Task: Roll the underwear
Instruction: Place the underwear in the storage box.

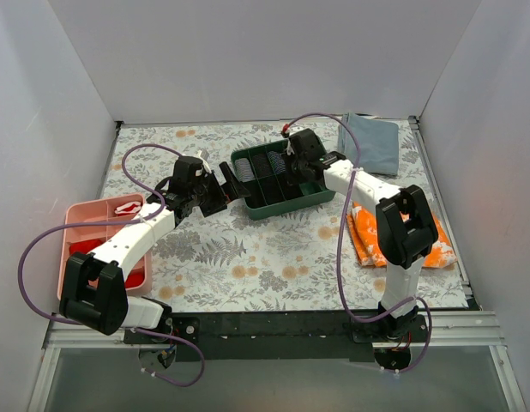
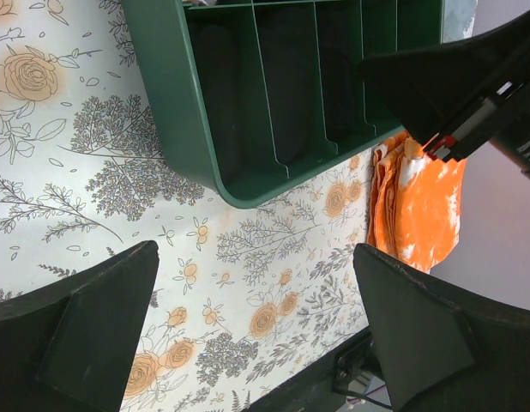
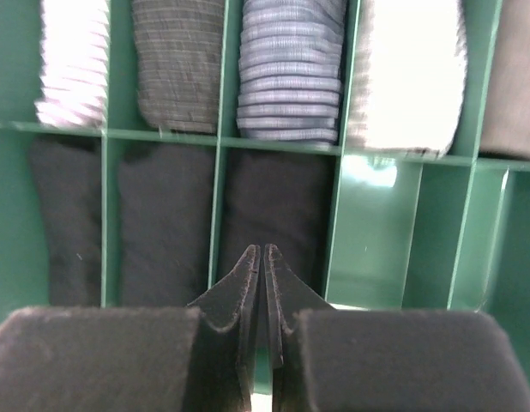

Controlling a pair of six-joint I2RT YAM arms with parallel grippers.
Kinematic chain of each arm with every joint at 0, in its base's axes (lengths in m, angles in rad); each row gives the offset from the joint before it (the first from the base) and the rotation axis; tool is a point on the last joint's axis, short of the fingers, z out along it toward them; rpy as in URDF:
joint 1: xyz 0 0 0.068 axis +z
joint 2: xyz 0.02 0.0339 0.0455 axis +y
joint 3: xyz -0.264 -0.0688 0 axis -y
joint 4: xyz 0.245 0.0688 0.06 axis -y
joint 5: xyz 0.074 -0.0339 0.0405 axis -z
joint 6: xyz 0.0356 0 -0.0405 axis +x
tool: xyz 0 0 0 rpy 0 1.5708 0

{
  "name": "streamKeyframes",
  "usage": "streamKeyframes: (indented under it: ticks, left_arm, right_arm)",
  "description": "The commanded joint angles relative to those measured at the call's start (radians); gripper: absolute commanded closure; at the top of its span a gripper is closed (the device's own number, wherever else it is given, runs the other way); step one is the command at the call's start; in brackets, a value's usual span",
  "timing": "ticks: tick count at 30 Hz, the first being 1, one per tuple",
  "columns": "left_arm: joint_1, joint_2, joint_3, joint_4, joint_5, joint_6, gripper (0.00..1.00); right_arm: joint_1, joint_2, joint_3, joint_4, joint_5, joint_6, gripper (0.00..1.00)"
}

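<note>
Robot lab cell: white walls (image 1: 248, 51) round floral-cloth table (image 1: 248, 266).

Green divided tray (image 1: 286, 207) at middle of floral counter (image 1: 248, 266), pink bin (image 1: 69, 233) at left edge. Orange patterned cloth (image 1: 360, 233) on the right, grey-blue folded cloth (image 1: 374, 142) in far right corner.

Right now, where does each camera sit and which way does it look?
Top external: above and behind the arms, looking down on the table; both arms, left gripper and right gripper show.
Left wrist: low beside the green tray, facing it and the orange cloth; its spread fingers show.
Right wrist: over the tray, looking into its compartments; its closed fingers show.
Shared: all see the tray.
</note>
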Motion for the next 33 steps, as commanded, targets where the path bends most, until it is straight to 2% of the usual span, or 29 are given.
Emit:
streamKeyframes:
  ticks: [1, 7, 13, 18, 21, 24, 25, 27, 28, 31, 33]
  left_arm:
    - [0.005, -0.026, 0.009, 0.009, 0.011, 0.001, 0.02]
    - [0.005, -0.024, 0.012, 0.014, 0.014, 0.001, 0.02]
    - [0.005, -0.023, 0.016, 0.010, 0.015, 0.001, 0.02]
    - [0.005, -0.033, 0.019, 0.006, 0.014, 0.003, 0.02]
    - [0.005, -0.039, 0.022, 0.004, 0.014, 0.006, 0.02]
    - [0.005, -0.047, 0.024, 0.003, 0.014, 0.011, 0.02]
    - [0.004, -0.050, 0.024, 0.003, 0.014, 0.011, 0.02]
    - [0.005, -0.053, 0.029, 0.001, 0.012, 0.017, 0.02]
    - [0.005, -0.055, 0.030, 0.001, 0.012, 0.018, 0.02]
    - [0.005, -0.061, 0.036, -0.006, 0.012, 0.024, 0.02]
    - [0.005, -0.069, 0.044, -0.013, 0.012, 0.029, 0.02]
  right_arm:
    - [-0.005, -0.038, -0.054, 0.025, -0.029, 0.016, 0.89]
    - [-0.005, -0.038, -0.095, 0.045, -0.049, 0.033, 0.89]
    - [-0.005, -0.026, -0.066, 0.013, -0.041, 0.032, 0.89]
    - [-0.005, -0.092, -0.066, 0.042, -0.026, 0.018, 0.88]
    - [-0.005, -0.147, -0.074, 0.047, -0.012, 0.012, 0.83]
    - [-0.005, -0.209, -0.098, 0.047, 0.002, 0.010, 0.71]
    - [-0.005, -0.239, -0.107, 0.045, 0.002, 0.010, 0.60]
    - [-0.005, -0.267, -0.135, 0.036, -0.007, 0.013, 0.52]
    - [-0.005, -0.290, -0.144, 0.018, -0.015, 0.015, 0.43]
    - [-0.005, -0.328, -0.186, -0.017, -0.035, 0.025, 0.30]
    - [-0.005, -0.350, -0.218, -0.048, -0.062, 0.032, 0.27]
